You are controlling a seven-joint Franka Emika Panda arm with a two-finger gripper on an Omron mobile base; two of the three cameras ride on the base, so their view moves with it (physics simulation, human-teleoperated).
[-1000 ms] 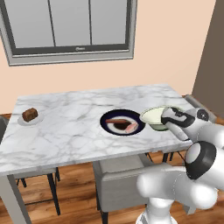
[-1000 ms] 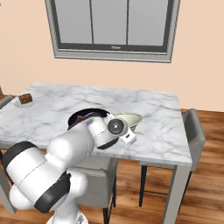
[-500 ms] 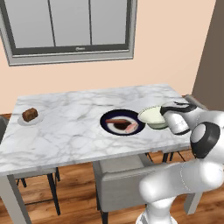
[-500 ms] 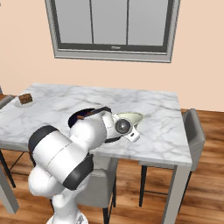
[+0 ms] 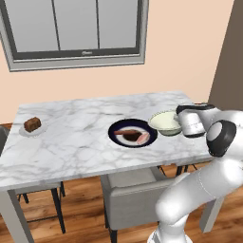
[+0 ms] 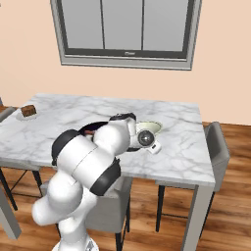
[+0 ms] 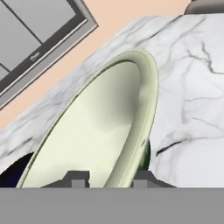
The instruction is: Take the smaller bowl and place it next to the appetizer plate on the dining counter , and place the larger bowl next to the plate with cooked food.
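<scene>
The robot arm (image 5: 199, 185) is made of thick, rounded white links with a glossy shell. Between the links sit dark grey to black joint rings, and one round black cap shows at the elbow. Near the wrist there is a grey metallic disc with a darker centre. The hand (image 5: 192, 121) is a white block with a dark band on top. No cables are visible.

Even, bright, flat rendered light fills all three views, with no glare and only faint shadows beneath the marble table (image 5: 71, 142). Edges look sharp and undistorted. In the hand view the cream bowl (image 7: 96, 131) shows soft shading across its inside.
</scene>
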